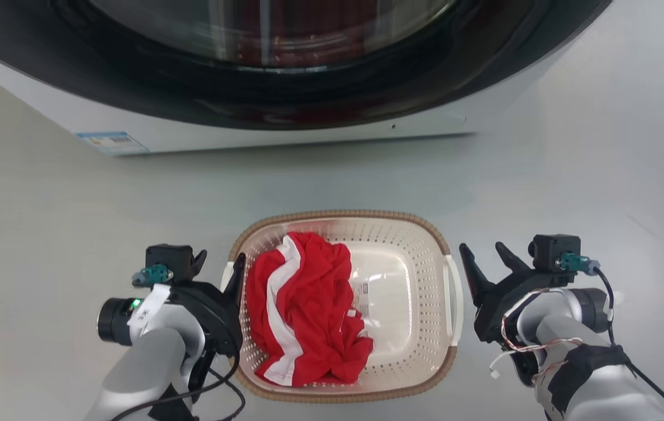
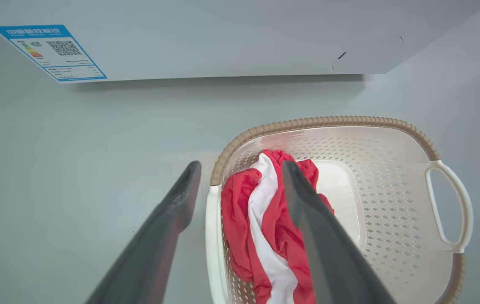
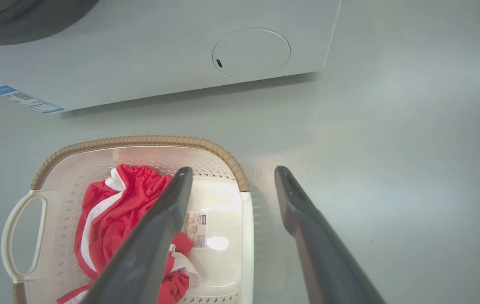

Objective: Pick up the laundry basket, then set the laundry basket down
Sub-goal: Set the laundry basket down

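The laundry basket (image 1: 338,215), cream-white and perforated with a brown woven-look rim, stands on the grey floor and holds a crumpled red and white garment (image 1: 303,304). My left gripper (image 1: 220,257) is open at its left side. In the left wrist view the left gripper (image 2: 241,169) has one finger outside the basket (image 2: 328,121) and one over the garment (image 2: 278,228), with the white handle (image 2: 212,236) between them. My right gripper (image 1: 482,248) is open at the right side. In the right wrist view the right gripper (image 3: 232,171) straddles the basket's (image 3: 138,140) other handle (image 3: 246,236).
A white front-loading washing machine (image 1: 308,137) with a dark round door stands just beyond the basket, a blue energy label (image 1: 111,141) at its lower left corner. Bare grey floor (image 1: 601,175) spreads to both sides.
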{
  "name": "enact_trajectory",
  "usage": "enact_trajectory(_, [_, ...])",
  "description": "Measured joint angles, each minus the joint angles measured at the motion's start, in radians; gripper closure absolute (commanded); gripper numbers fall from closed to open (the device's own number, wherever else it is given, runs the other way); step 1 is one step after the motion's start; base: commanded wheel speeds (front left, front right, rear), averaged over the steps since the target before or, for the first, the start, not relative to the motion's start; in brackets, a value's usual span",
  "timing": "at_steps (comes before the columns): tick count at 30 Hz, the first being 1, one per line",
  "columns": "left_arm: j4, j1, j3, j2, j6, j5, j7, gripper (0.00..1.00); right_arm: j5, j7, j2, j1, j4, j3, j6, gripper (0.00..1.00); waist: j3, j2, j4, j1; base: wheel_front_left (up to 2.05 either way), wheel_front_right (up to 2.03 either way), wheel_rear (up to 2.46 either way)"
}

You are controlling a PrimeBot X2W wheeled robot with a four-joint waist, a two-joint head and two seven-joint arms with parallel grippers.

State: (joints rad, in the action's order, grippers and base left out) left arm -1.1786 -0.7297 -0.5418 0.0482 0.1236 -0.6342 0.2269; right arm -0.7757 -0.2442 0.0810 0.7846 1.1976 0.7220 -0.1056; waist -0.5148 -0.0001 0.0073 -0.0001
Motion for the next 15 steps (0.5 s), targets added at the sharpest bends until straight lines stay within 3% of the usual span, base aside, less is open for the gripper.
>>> enact_trajectory(8, [0.044,0.069,0.011,0.016,0.000,0.003,0.022,0.00,0.002,-0.005,0.003,-0.054,-0.043,-0.016,0.002,0.00,0.103,0.0000,0.000,0.0000,0.00,0.00,0.00])
enact_trajectory(15, [0.142,0.118,0.037,0.036,-0.024,0.013,0.023,0.00,0.006,-0.005,0.035,-0.113,-0.129,-0.063,0.032,0.00,0.188,0.0000,-0.001,-0.0001,0.00,0.00,0.00])
